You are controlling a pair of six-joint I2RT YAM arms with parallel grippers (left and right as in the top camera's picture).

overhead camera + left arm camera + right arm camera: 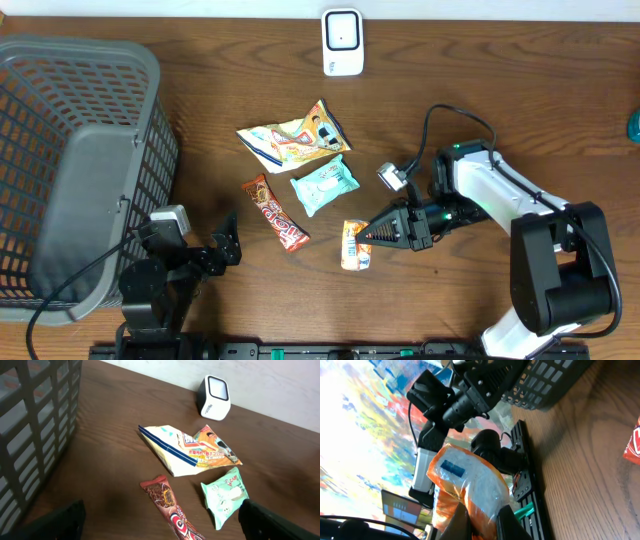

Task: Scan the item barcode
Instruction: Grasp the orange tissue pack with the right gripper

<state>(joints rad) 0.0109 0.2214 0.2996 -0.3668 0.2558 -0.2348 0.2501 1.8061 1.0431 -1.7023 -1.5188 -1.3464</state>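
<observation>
Three snack packets lie on brown wooden table (520,110).

Overhead: right gripper (368,236) clamped on small orange-and-clear snack packet (352,256), near centre. It is well apart from white box scanner (342,42) at far edge. Left gripper (228,245) near left, beside grey plastic basket (90,60).

Left wrist: fingers (65,521) spread wide, nothing between.

Right wrist: fingers (462,521) pinch packet's lower edge only; blue label (452,467) higher up.

Risk: thin pinch on slick film, so packet could twist or slip on way to scanner. Barcode could then face away from scanner window.
</observation>
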